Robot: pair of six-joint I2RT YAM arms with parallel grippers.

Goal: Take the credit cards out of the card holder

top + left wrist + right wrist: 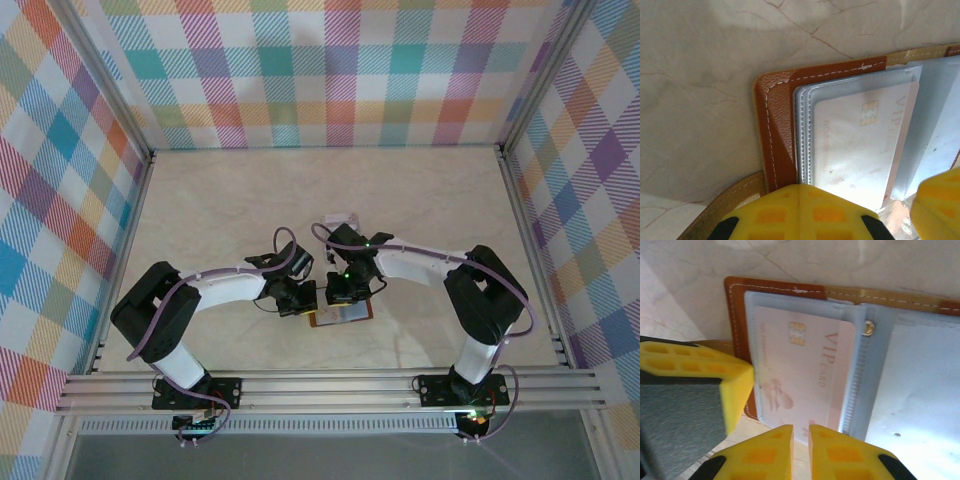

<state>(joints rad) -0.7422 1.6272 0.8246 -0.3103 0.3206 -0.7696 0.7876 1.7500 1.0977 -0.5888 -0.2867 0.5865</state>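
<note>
**Two claws at the near edge of an open card holder**

The left claw [799, 200] was shut, its waffled yellow fingers meeting along a single seam over the near edge of the card holder [775, 130]. The right claw [801, 435] stood almost together, with a thin slit between its blocky yellow fingers. The near edge of a credit card [800, 365] reached that slit, though whether it was pinched could not be told.

The card was pale, glossy and rectangular, with a gold chip [797, 333] and "VIP CARD" lettering. It lay in a clear plastic sleeve [855, 390] with a ridged edge.

The holder lay open and flat. It was grainy reddish-brown leather with white stitching, rounded corners and a small metal stud [869, 328] by the fold. It rested on the smooth, marble-veined worktop [700, 75], between the two arms near the front.
</note>
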